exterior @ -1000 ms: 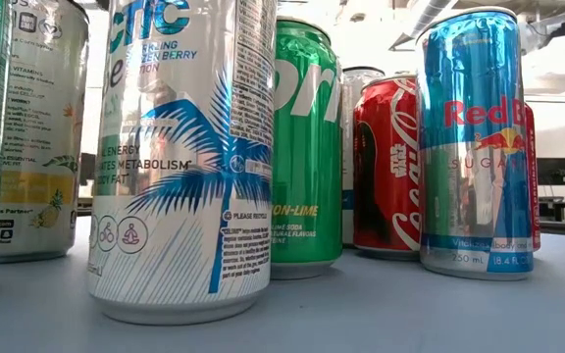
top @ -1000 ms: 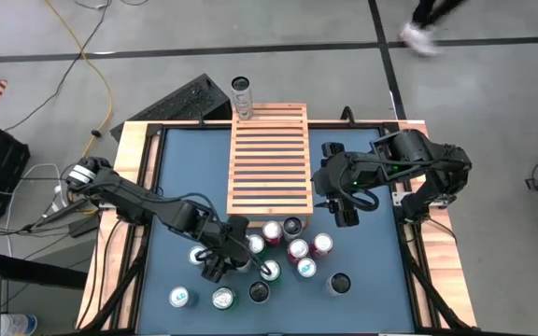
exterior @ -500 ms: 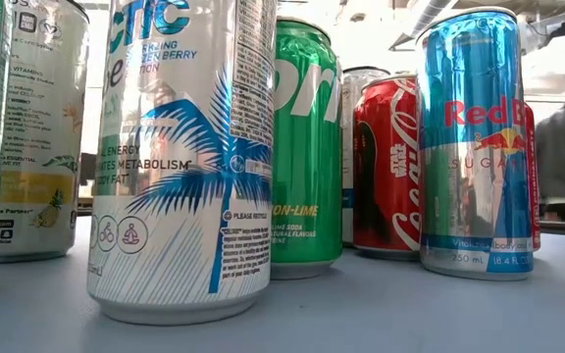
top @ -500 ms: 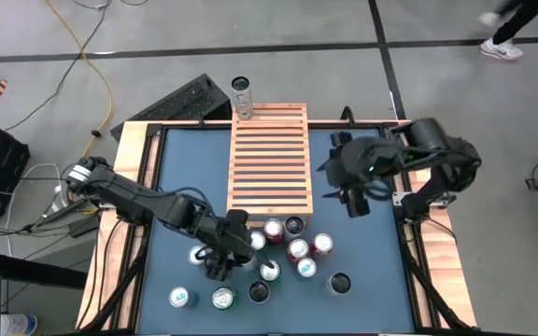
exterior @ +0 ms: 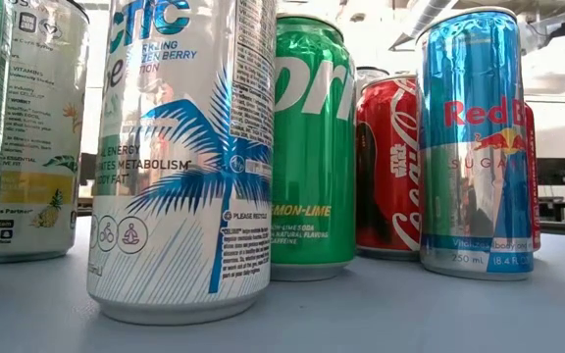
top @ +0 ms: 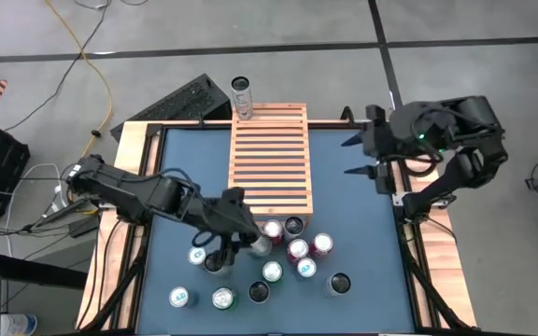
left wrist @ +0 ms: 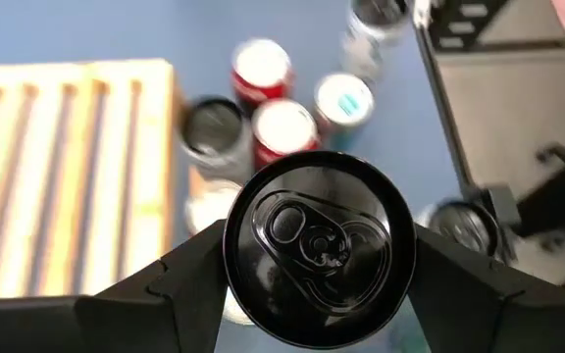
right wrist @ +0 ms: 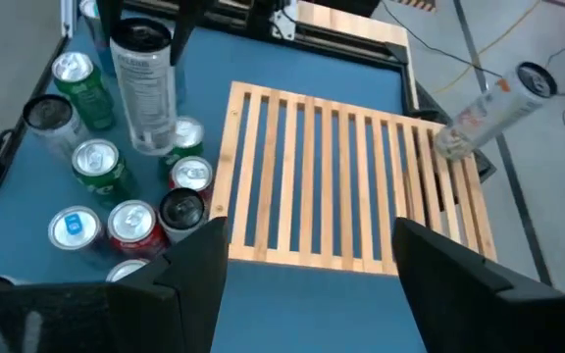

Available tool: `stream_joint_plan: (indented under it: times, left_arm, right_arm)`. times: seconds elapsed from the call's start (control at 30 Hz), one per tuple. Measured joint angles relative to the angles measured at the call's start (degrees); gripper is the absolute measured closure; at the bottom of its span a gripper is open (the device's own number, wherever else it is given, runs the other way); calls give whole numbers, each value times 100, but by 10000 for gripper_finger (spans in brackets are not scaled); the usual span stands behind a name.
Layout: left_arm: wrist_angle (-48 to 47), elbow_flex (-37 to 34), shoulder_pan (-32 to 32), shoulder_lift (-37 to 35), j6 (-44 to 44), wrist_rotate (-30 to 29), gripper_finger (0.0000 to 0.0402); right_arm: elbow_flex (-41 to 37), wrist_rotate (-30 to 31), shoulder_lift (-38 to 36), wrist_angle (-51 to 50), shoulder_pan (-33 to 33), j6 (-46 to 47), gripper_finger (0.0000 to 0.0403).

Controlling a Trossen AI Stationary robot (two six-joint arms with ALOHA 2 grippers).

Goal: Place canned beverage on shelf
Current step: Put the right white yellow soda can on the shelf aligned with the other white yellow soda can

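1. The left gripper (left wrist: 312, 257) is closed around a tall slim can with a black top (left wrist: 319, 247); in its wrist view a dark finger (left wrist: 179, 284) presses each side of the can.
2. In the right wrist view that can (right wrist: 143, 83) hangs upright, lifted above the other cans.
3. In the high view the left gripper (top: 234, 229) sits at about 7 o'clock from the light-brown slatted wooden shelf (top: 269, 159), just off its near left corner.
4. The shelf stands raised above the blue table top (top: 362, 243), with a silver can (top: 241, 98) standing at its far left corner, 11 o'clock.
5. A cluster of mixed red, green and silver cans (top: 297, 250) stands at 6 o'clock from the shelf.
6. The right gripper (top: 367, 154) hovers at 3 o'clock from the shelf, fingers spread wide and holding nothing.
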Motion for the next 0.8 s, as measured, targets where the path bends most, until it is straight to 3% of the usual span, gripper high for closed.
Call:
stream_joint_plan:
  times: [0.37, 0.53, 0.8]
  left_arm:
    - [-601, 868, 1310, -11, 862, -298, 156]
    - [-505, 1046, 2209, -9, 1501, -99, 156]
    - [-289, 1128, 3729, -9, 2214, 750, 156]
  right_arm:
    - [-2, 2, -100, -20, -434, -398, 132]
    - [-2, 0, -74, -20, -714, -525, 132]
    - [2, 0, 13, -20, -1305, -670, 132]
